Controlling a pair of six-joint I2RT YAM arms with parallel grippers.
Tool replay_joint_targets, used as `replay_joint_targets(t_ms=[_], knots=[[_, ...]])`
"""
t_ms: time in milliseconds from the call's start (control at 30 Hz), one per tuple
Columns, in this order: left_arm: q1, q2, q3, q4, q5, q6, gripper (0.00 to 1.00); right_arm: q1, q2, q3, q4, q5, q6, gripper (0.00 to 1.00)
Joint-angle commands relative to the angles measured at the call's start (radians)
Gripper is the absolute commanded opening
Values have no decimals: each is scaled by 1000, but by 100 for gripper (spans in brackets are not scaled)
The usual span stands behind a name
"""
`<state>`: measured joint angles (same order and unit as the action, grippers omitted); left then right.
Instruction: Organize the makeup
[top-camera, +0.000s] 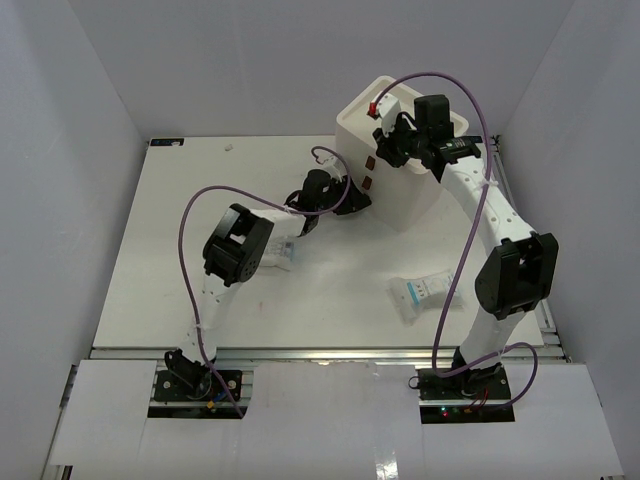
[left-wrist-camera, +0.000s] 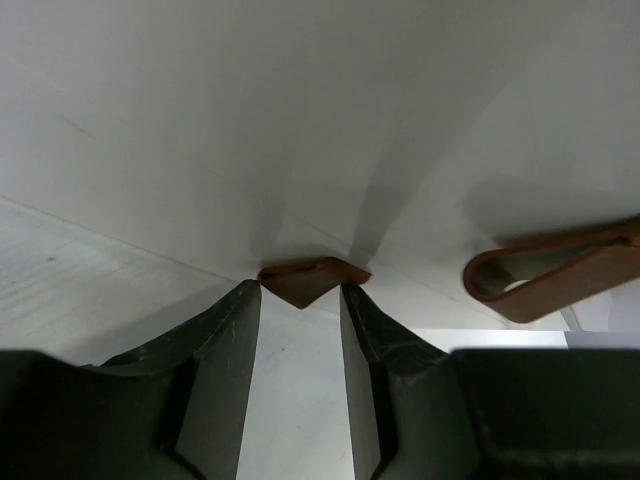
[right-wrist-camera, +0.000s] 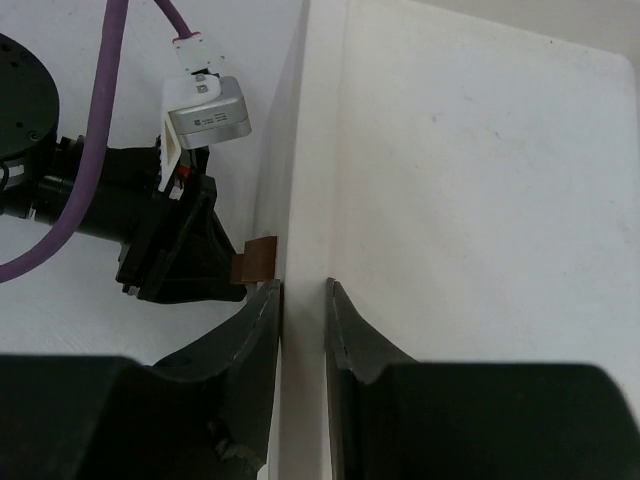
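In the top view the left gripper (top-camera: 354, 196) hides its fingers against the box (top-camera: 400, 205). A pale item (top-camera: 284, 251) lies half under that forearm. The speck (top-camera: 229, 147) at 11 o'clock on the desk (top-camera: 180, 220) is too small to name. The left wrist view cuts a brown loop (left-wrist-camera: 560, 275) at 3 o'clock.
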<state>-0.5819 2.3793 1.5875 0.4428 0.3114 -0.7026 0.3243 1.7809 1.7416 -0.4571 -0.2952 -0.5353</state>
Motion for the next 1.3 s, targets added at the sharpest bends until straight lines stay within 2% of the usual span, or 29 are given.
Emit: replay_joint_targets(t_ms=[0, 200, 433, 533, 600, 700, 733, 833, 900, 1100, 1267], knots=[[-5, -30, 42, 32, -24, 5, 50, 25, -3, -59, -194, -81, 6, 15], [-4, -198, -193, 149, -28, 44, 60, 22, -87, -51, -183, -49, -3, 49], [8, -470, -370, 156, 21, 169, 73, 6, -261, -64, -175, -21, -50, 73], [26, -585, -419, 104, 57, 207, 77, 1, -333, -129, -195, -61, -130, 78], [37, -647, -448, 31, 85, 253, 79, 1, -380, -198, -241, -155, -250, 80], [53, -784, -494, -85, 105, 310, 88, 0, -439, -292, -444, -363, -476, 80], [61, -835, -519, -116, 108, 322, 90, 1, -454, -330, -532, -418, -607, 80], [87, -987, -610, -194, 92, 358, 96, 1, -498, -464, -703, -462, -934, 79], [90, -1081, -680, -249, 65, 387, 98, 0, -530, -576, -719, -431, -1050, 80], [94, -1361, -783, -549, 13, 491, 98, -4, -589, -800, -646, -159, -1053, 77], [94, -1623, -907, -696, -113, 547, 98, -36, -605, -927, -539, -42, -995, 72]])
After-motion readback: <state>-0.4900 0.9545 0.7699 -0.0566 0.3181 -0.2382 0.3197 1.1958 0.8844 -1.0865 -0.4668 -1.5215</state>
